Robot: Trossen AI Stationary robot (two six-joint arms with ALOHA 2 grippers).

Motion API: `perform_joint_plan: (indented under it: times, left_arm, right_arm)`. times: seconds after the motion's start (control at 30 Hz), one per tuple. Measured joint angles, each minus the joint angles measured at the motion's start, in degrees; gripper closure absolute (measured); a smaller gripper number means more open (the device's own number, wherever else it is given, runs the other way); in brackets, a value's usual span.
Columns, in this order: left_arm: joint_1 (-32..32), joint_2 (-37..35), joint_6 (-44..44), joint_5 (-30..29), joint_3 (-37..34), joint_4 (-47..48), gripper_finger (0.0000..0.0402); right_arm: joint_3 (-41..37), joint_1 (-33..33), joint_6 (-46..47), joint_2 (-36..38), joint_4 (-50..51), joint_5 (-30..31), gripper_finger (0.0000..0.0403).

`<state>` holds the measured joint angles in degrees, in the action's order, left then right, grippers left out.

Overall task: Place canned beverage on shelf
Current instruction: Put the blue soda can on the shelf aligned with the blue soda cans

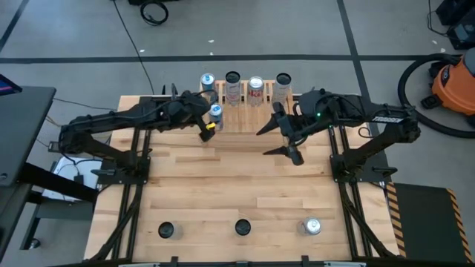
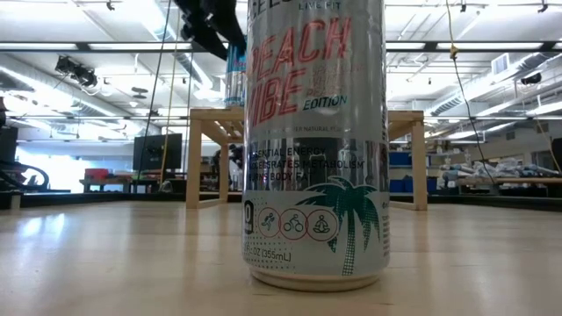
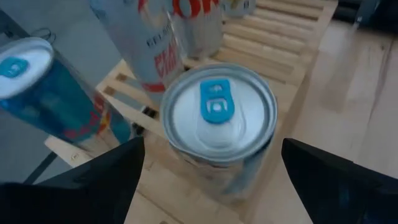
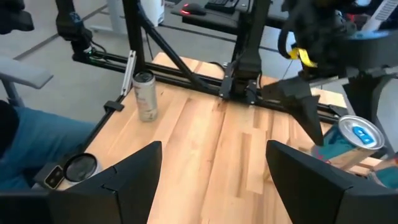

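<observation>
The shelf (image 1: 245, 100), a low light-wood slatted rack, stands at the table's far edge with several cans on it. A can with a blue tab (image 3: 217, 121) stands upright at the shelf's near left part (image 1: 216, 111). My left gripper (image 3: 214, 168) is open just above and in front of this can. One dark finger is on each side of its top, and slats show in the gaps. In the low view the can (image 2: 235, 79) reaches down to the shelf top. My right gripper (image 1: 286, 142) hovers open over the table's middle right, holding nothing.
Behind the can stand a blue can (image 3: 43, 93) and a white-and-red can (image 3: 155, 43), both close to my left fingers. Three more cans stand along the table's near edge (image 1: 169, 231) (image 1: 243, 227) (image 1: 312, 226). Bare planks lie between them and the shelf.
</observation>
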<state>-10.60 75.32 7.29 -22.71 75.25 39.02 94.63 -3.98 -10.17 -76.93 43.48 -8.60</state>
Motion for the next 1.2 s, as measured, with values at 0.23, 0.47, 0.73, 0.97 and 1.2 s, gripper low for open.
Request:
perform_joint_plan:
  times: [0.23, 0.47, 0.73, 0.97, 1.2]
  left_arm:
    - [-0.5, 3.4, -0.9, 0.8, 0.0, -3.6, 0.0021]
    - [-0.5, 5.3, -3.0, 1.0, 0.0, -4.2, 0.0021]
    - [-1.9, 5.2, -3.5, 1.0, 0.0, -4.0, 0.0028]
    - [-4.0, 5.2, -3.5, 2.0, 0.0, -3.8, 0.0044]
    - [-4.7, 5.2, -3.7, 2.4, 0.0, -2.5, 0.0045]
  right_arm:
    - [0.0, -1.2, 0.0, 0.0, 0.5, 0.0, 0.0106]
    - [0.0, -1.2, 0.0, 0.0, 0.6, 0.0, 0.0106]
    - [0.0, -1.2, -0.1, 0.0, 2.1, 0.0, 0.0106]
    - [0.0, -1.2, -0.1, 0.0, 3.0, 0.0, 0.0106]
    - [0.0, -1.2, -0.1, 0.0, 3.0, 0.0, 0.0106]
